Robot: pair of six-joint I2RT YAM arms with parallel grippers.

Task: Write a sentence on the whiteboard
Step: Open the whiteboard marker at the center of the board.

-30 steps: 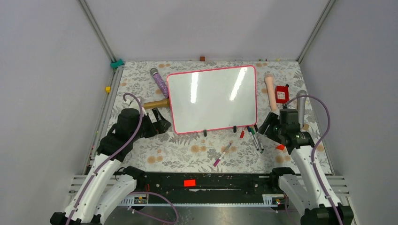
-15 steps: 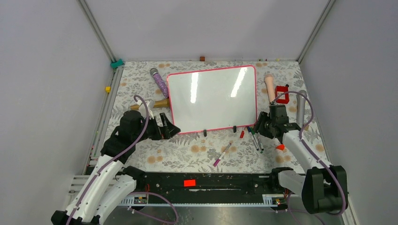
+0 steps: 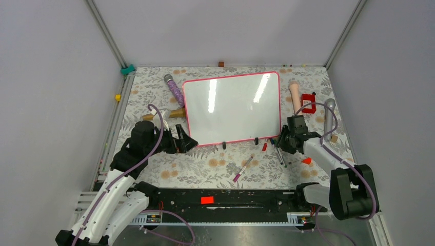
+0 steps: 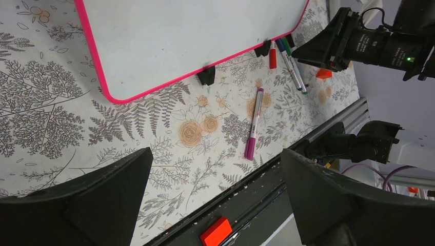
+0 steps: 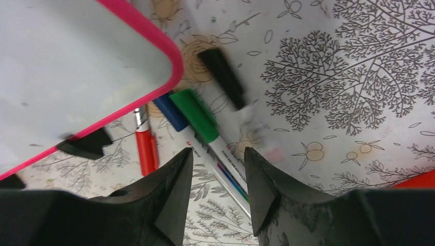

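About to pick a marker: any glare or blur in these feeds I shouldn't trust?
Top external: two bright glare streaks on the whiteboard, rest sharp. Right wrist: the black-capped marker is smeared, the green-capped marker beside it crisp. Left wrist: sharp, no glare.

The right gripper's (image 5: 216, 160) black jaws straddle the white barrel of a green-capped marker (image 5: 195, 115). Just left of it lies a blue-capped marker (image 5: 168, 111), further left a red marker (image 5: 146, 147), and past the jaw tips a black-capped marker (image 5: 223, 77). The whiteboard (image 5: 66, 66) is glossy white with a pink-red frame. Ahead of the left gripper's (image 4: 215, 164) black jaws lies a white, purple-tipped marker (image 4: 254, 123). The tablecloth (image 3: 205, 165) is pale, printed with grey ferns and tan roses.
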